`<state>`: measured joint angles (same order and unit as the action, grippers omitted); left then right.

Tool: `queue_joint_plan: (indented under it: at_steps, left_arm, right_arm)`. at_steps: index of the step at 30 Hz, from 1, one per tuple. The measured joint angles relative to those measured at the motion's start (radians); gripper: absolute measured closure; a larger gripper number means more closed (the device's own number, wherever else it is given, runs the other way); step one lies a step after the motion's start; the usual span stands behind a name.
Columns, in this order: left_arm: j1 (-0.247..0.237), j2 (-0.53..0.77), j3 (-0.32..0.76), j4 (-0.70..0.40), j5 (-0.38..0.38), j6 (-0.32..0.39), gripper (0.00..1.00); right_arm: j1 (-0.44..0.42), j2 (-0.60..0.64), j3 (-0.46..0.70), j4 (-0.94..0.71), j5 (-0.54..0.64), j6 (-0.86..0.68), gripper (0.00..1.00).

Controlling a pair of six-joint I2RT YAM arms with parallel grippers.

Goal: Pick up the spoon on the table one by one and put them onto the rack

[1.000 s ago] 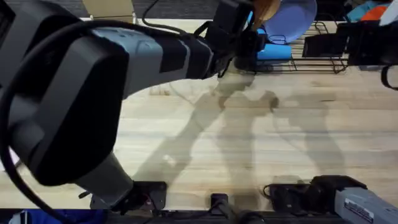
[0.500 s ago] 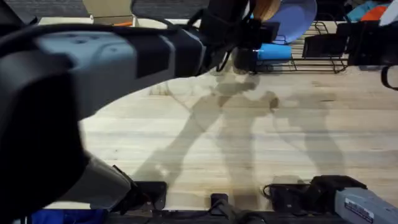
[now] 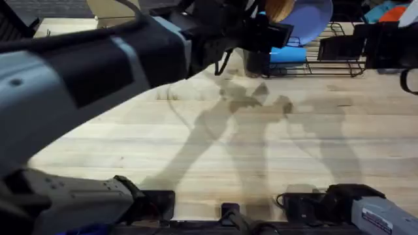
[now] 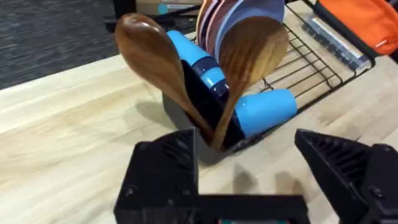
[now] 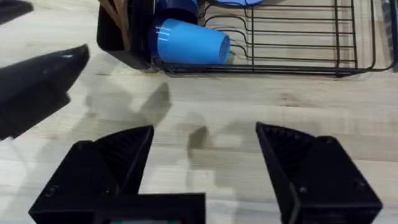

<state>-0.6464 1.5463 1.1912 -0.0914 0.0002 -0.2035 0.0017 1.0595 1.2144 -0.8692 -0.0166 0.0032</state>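
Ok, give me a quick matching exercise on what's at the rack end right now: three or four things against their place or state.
Things:
1. wooden spoons
2. blue cup
3. left gripper
4. plates

Places or states:
A. lying on its side on the rack's wire floor
B. open, holding nothing, close in front of the caddy
C. standing on edge in the rack
D. standing bowl-up in the black caddy

Pairs: 1-D, 2-A, 3-B, 4-C
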Motion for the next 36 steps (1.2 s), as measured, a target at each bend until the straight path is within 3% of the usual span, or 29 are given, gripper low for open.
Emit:
queue_joint_plan:
  at_steps: [8, 12, 13, 15, 28, 36]
  left_arm:
    - [0.051, -0.109, 0.000, -0.221, -0.020, 0.011, 0.007]
    - [0.111, -0.151, 0.000, -0.362, -0.023, 0.014, 0.007]
    - [0.163, -0.186, 0.000, -0.460, -0.024, 0.014, 0.007]
    - [0.195, -0.214, 0.000, -0.509, -0.027, 0.014, 0.007]
    - [0.398, -0.441, 0.000, -0.764, -0.076, 0.014, 0.008]
    - [0.482, -0.481, 0.000, -0.859, -0.079, 0.014, 0.007]
  right_arm:
    - [0.000, 0.000, 0.000, -0.002, 0.000, 0.000, 0.005]
    - [0.000, 0.000, 0.000, -0.003, 0.000, 0.000, 0.005]
    - [0.000, 0.000, 0.000, -0.003, 0.000, 0.000, 0.005]
    - [0.000, 0.000, 0.000, -0.003, 0.000, 0.000, 0.005]
    - [0.000, 0.000, 0.000, -0.003, 0.000, 0.000, 0.005]
    - [0.000, 0.000, 0.000, -0.003, 0.000, 0.000, 0.005]
